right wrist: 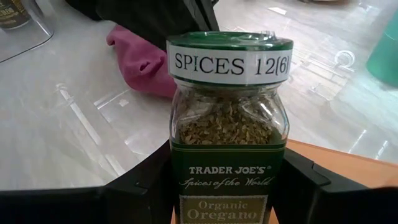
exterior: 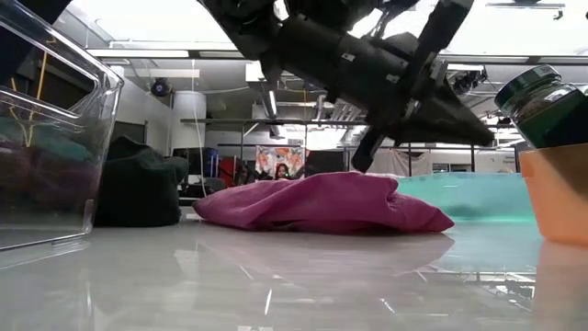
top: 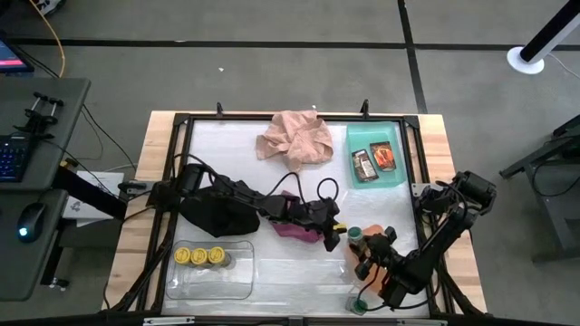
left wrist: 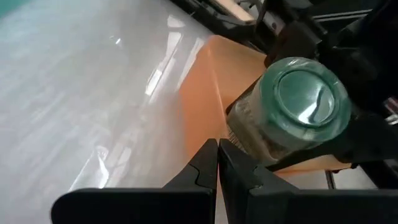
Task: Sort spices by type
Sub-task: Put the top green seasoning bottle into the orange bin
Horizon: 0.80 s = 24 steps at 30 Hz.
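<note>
Fingers pressed together, the left gripper (top: 333, 241) hovers over the magenta cloth (top: 294, 227), holding nothing. Just right, the right gripper (top: 366, 256) clamps a green-lidded oregano jar (right wrist: 228, 124) above the orange tray (left wrist: 211, 93).

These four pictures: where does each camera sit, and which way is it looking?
High view: above the table, looking straight down; both arms show.
Low view: at tabletop height, facing the room; arms overhead, magenta cloth ahead.
Left wrist view: on the left arm, past its shut left gripper toward the oregano jar.
Right wrist view: on the right arm; the right gripper holds that jar.
Both wrist views share the jar.
</note>
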Available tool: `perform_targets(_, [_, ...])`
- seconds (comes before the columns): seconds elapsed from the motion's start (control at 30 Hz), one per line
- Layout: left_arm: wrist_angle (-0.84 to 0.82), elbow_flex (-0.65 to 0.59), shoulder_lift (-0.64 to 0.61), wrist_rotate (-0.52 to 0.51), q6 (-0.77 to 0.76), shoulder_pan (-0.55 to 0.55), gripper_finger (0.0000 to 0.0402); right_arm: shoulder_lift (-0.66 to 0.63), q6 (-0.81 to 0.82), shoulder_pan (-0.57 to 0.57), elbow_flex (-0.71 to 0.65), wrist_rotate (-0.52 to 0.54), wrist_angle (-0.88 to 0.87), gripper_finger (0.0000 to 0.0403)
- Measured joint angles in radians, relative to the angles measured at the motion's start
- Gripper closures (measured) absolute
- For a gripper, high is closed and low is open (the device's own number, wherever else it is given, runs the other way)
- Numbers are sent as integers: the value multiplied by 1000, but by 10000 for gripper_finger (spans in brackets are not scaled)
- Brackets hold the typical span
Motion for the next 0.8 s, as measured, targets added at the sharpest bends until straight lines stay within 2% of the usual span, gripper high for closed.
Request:
perform_targets(0.27, [74,4,-2,-18,-9,-2,401,0,-8,-7,0,2,9,212])
perform_targets(0.8, [64,5,-2,-14,-15,-10,401,0,-11,-17,0,-2,20,204])
